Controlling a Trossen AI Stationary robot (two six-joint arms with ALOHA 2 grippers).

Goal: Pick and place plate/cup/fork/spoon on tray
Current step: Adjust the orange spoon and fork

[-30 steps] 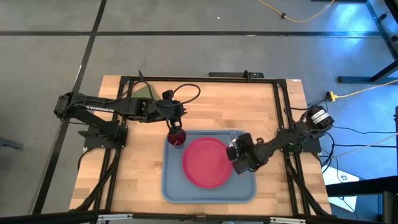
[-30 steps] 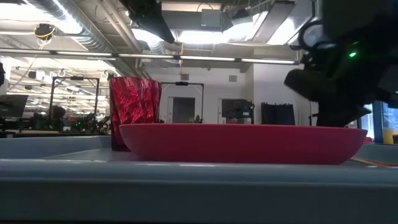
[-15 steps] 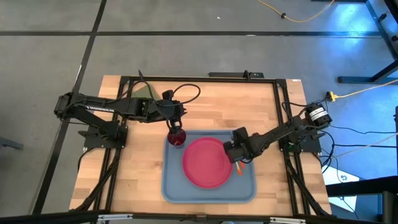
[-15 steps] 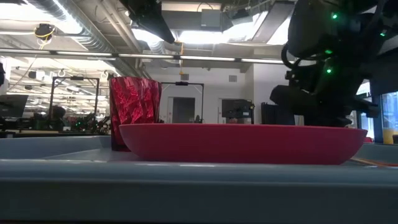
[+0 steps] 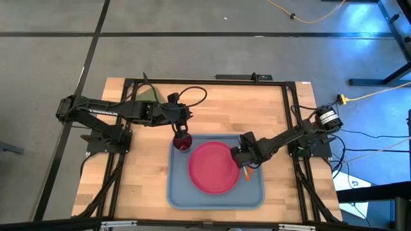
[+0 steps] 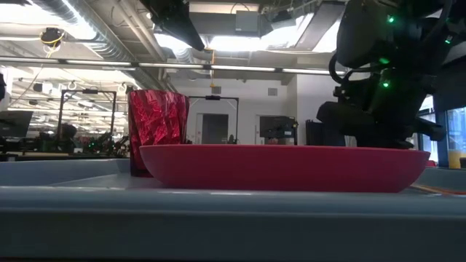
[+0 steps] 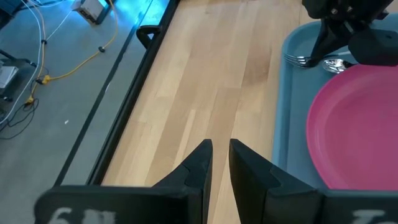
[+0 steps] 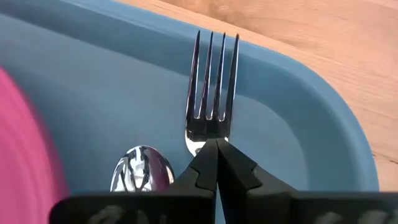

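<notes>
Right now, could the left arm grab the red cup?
Probably yes. The left gripper hangs high up, not pointing at the cup, which stands upright in the tray corner, with nothing between them. Its jaws look nearly shut, so they would need to open first.

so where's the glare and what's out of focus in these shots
Low view: bright ceiling lights behind, the light blue plastic tray's near rim blurred, the right arm a dark silhouette. Right wrist view: silver metal fork tines sharp, ceiling reflected in the silver spoon bowl, large pink-red plate edge blurred. High view: blue glare on the floor, upper right.
</notes>
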